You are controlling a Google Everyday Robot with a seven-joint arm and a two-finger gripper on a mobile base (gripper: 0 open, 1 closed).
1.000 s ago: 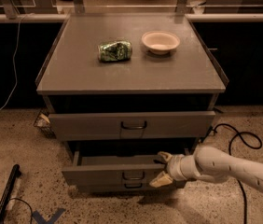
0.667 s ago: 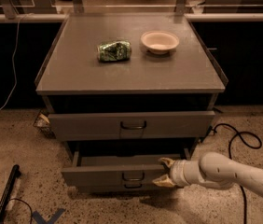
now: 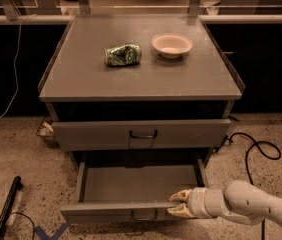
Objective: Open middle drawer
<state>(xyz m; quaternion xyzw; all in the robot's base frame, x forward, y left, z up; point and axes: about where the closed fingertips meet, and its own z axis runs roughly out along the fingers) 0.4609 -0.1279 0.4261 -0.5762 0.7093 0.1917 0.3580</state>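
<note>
The grey cabinet has its uppermost drawer nearly closed, its loop handle centred. Below it the middle drawer is pulled well out and shows a plain grey interior. Its front panel carries a small loop handle. My gripper comes in from the right on a white arm. It is closed over the front panel's top edge, right of the handle. One fingertip is above the edge and one below. The lowest drawer is hidden under the open one.
A crumpled green packet and a white bowl sit on the cabinet top. A black cable loops on the floor at the right. A black pole lies on the floor at the left, and blue tape marks the floor.
The middle drawer has slid further out toward the camera. My gripper has moved the same way with its front edge.
</note>
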